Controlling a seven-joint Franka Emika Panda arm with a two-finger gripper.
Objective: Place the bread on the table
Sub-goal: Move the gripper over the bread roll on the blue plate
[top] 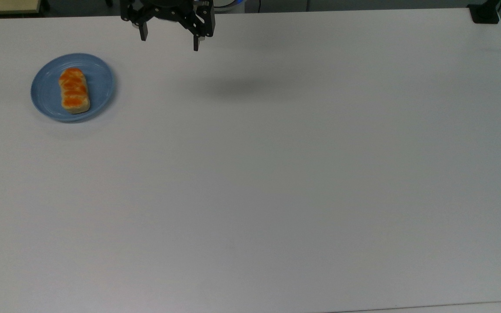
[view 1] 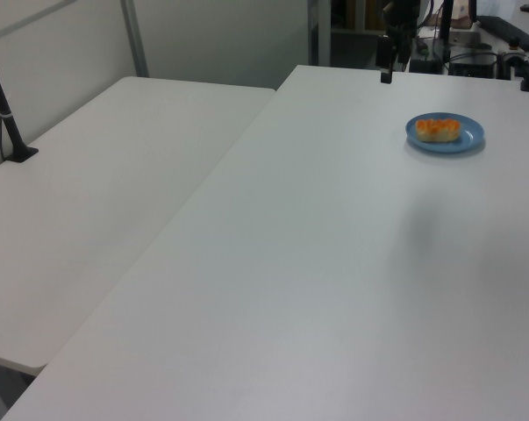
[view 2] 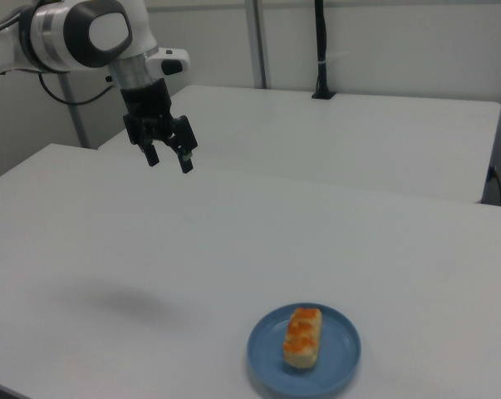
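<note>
While my end effector (top: 168, 41) hangs above worktop (top: 276, 182), fingers spread wide, nothing between them. In top view it sits at 12 o'clock edge of worktop, slightly toward 11. Bread (top: 74, 90) lies on blue plate (top: 100, 82), long axis running 12 to 6 in top view, at about 10 o'clock on worktop. Bread well apart from end effector, roughly 8 o'clock from it. In right view, end effector (view 2: 169, 160) high at 10 o'clock, bread (view 2: 303, 337) on plate (view 2: 341, 353) low at 5 o'clock.
</note>
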